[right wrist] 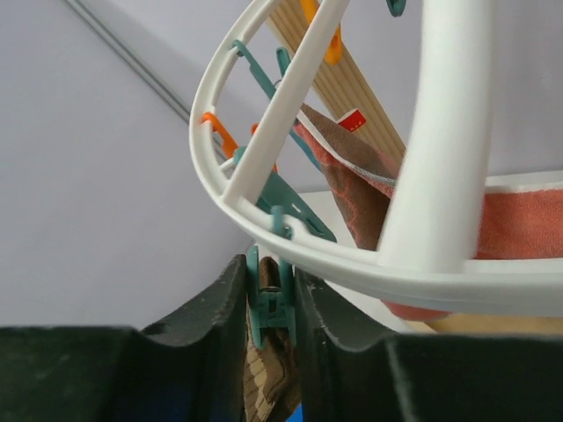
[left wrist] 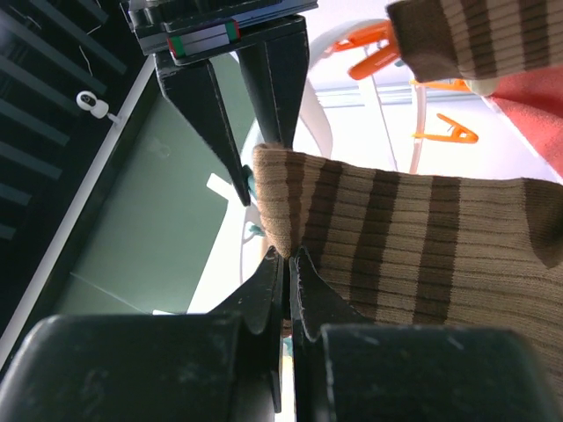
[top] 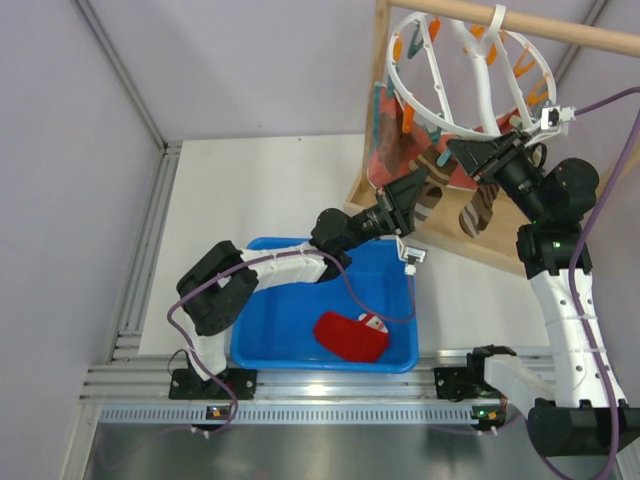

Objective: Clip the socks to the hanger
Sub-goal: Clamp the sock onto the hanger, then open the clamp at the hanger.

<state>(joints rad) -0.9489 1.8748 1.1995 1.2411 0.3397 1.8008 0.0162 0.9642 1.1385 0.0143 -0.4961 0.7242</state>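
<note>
Top external view: shows the white ring hanger (top: pixel 483 95) hung from a wooden bar (top: pixel 520 20) at far right, above the white counter (top: pixel 260 190). Shows the left claw (top: pixel 418 190) stretched up from over a blue bin (top: pixel 243 320) to a brown-striped sock (top: pixel 437 207) under the ring's near rim, with the right claw (top: pixel 462 150) close beside it. Shows a red sock (top: pixel 350 335) lying in the bin.

Left wrist view: finds the left claw pinched tight on the striped sock's edge.

Right wrist view: finds the right claw pressed against both sides of a teal clothespin (right wrist: pixel 268 308) on the rim, striped fabric just beneath.
</note>
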